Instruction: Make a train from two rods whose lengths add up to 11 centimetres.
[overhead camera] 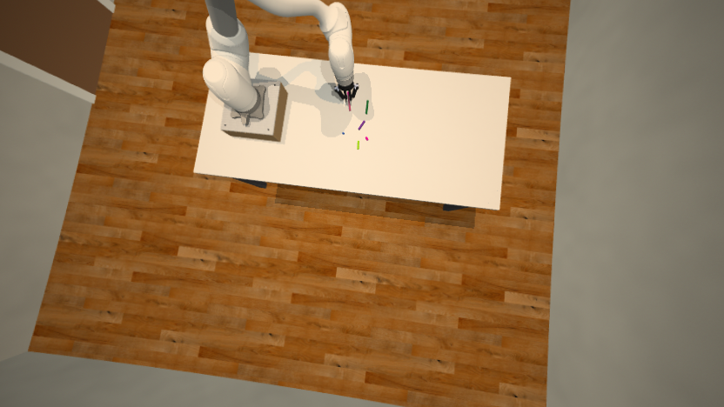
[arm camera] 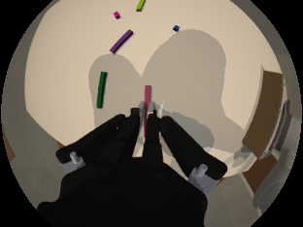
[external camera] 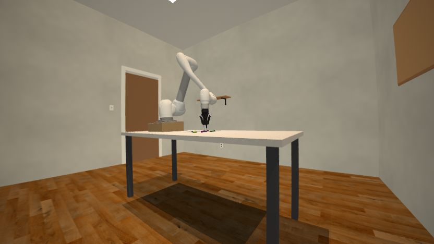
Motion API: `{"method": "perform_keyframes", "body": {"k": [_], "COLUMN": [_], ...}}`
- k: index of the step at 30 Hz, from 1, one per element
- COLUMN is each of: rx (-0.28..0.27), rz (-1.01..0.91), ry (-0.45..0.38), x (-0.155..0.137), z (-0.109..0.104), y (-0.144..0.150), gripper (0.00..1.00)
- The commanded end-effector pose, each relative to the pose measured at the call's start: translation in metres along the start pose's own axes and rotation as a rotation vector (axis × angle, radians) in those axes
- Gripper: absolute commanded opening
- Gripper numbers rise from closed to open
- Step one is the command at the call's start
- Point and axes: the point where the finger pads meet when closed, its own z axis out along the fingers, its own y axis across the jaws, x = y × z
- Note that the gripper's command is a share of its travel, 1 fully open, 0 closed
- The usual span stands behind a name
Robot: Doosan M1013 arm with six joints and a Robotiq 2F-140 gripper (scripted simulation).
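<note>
My gripper (overhead camera: 348,95) (external camera: 205,124) (arm camera: 147,108) stands upright, low over the table's back middle, shut on the pink rod (overhead camera: 349,105) (arm camera: 148,94), whose far end sticks out past the fingertips. The green rod (overhead camera: 366,106) (arm camera: 101,89) lies just to the side of it, roughly parallel. The purple rod (overhead camera: 361,124) (arm camera: 120,42) lies slanted further out. Beyond it are the small magenta rod (overhead camera: 366,137) (arm camera: 117,15), the lime rod (overhead camera: 358,145) (arm camera: 140,5) and the tiny blue rod (overhead camera: 343,133) (arm camera: 177,28). All the loose rods lie apart from each other.
The arm's base sits on a wooden block (overhead camera: 273,113) (external camera: 165,125) at the table's (overhead camera: 445,141) left end. The table's edges are far from the rods.
</note>
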Motion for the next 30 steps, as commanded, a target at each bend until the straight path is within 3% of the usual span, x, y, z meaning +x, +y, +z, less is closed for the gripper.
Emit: {"method": "perform_keyframes", "body": {"k": [1,13,30], "rx": [0.0,0.0,0.0], "rz": [0.0,0.0,0.0], "ry": [0.0,0.0,0.0], "x": [-0.0001,-0.0001,-0.0001], "z": [-0.0001,-0.0001,-0.0001], "y": [0.0,0.0,0.0], "gripper": [0.03,0.03,0.15]}}
